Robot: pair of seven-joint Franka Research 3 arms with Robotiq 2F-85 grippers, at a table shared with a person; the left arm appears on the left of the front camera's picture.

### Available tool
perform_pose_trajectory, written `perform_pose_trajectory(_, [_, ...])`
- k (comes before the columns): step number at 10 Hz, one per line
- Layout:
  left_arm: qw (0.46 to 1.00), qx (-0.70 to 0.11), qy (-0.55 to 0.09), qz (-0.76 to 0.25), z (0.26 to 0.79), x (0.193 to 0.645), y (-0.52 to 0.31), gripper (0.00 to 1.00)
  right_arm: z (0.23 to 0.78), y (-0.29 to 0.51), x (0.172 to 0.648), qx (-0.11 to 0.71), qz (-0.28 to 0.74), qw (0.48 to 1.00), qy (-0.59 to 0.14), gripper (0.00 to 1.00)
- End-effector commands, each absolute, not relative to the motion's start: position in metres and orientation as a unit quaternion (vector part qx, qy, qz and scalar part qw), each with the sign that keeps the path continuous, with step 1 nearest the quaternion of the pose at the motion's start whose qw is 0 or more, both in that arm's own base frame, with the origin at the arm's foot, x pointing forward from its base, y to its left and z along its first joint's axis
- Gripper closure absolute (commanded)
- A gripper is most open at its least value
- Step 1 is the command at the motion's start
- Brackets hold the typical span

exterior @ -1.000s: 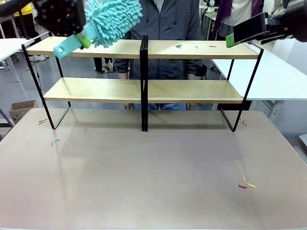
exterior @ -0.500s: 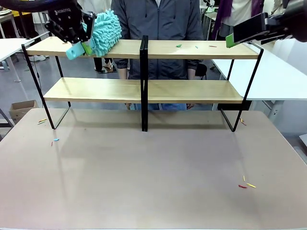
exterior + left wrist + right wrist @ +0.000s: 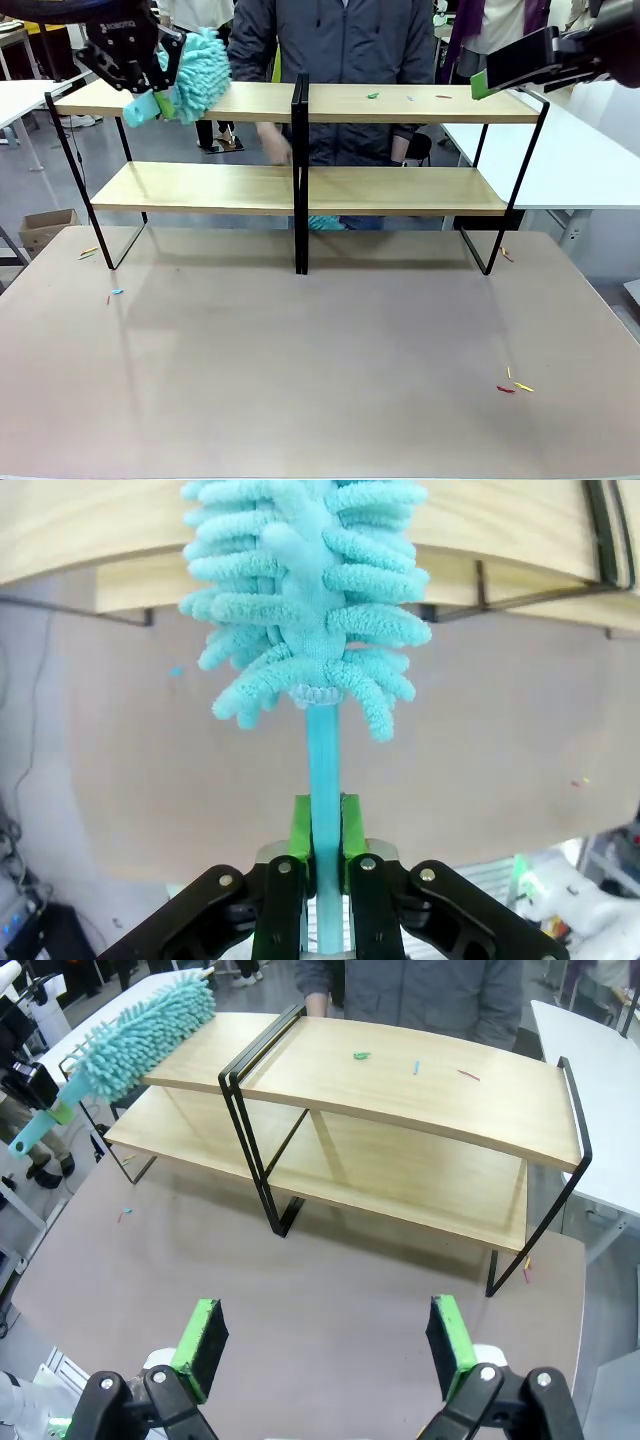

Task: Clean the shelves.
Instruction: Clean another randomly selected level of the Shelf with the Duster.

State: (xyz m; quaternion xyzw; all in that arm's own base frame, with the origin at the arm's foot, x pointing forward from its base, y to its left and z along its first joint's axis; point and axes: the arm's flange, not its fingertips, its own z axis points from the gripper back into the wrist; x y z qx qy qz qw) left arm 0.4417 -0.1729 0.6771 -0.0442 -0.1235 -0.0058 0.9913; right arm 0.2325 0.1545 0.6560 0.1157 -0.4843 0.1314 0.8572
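While the left gripper (image 3: pixel 322 830) holds the duster (image 3: pixel 305 620), jaws pinching its handle, over the top left end of the shelves (image 3: pixel 400 190), the right gripper (image 3: pixel 325 1345) hangs, jaws spread.

a robot lab or test room: a beige work table (image 3: pixel 320 370) with the shelves (image 3: pixel 400 190) set on it, plain white side tables (image 3: pixel 570 160) beside, a cardboard box (image 3: pixel 45 228) on the grey floor (image 3: pixel 40 170), a person (image 3: pixel 345 50) in a jacket standing opposite.

I read one marking from here: small white lettering on the black body of the left gripper (image 3: pixel 160 98). It looks like ROBOTIS (the letters are tiny, so I can't be sure).
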Motion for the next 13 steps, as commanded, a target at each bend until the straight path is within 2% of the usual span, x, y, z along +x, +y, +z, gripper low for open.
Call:
perform_pose_trajectory(1, [0.989,0.025,-0.124,0.074,0.674,0.423,-0.160,0.87,0.657,0.154,0.233,0.111,0.128,0.857,-0.487,0.00])
perform_pose_trajectory(4, [0.958,0.150,-0.156,0.187,0.682,0.412,-0.112,0.87,0.657,0.154,0.233,0.111,0.128,0.857,-0.487,0.00])
perform_pose_trajectory(5, [0.957,0.138,-0.171,0.189,0.687,0.409,-0.098,0.87,0.657,0.154,0.233,0.111,0.128,0.857,-0.487,0.00])
perform_pose_trajectory(7, [0.971,0.061,-0.203,0.114,0.699,0.393,-0.097,0.87,0.657,0.154,0.233,0.111,0.128,0.857,-0.487,0.00])
perform_pose_trajectory(10, [0.979,0.024,-0.190,0.073,0.701,0.386,-0.097,0.87,0.657,0.154,0.233,0.111,0.128,0.857,-0.487,0.00])
perform_pose_trajectory(11, [0.979,-0.020,-0.197,0.044,0.708,0.381,-0.094,0.87,0.657,0.154,0.233,0.111,0.128,0.857,-0.487,0.00])
perform_pose_trajectory(13, [0.959,-0.163,-0.224,-0.058,0.740,0.366,-0.062,0.87,0.657,0.154,0.233,0.111,0.128,0.857,-0.487,0.00])
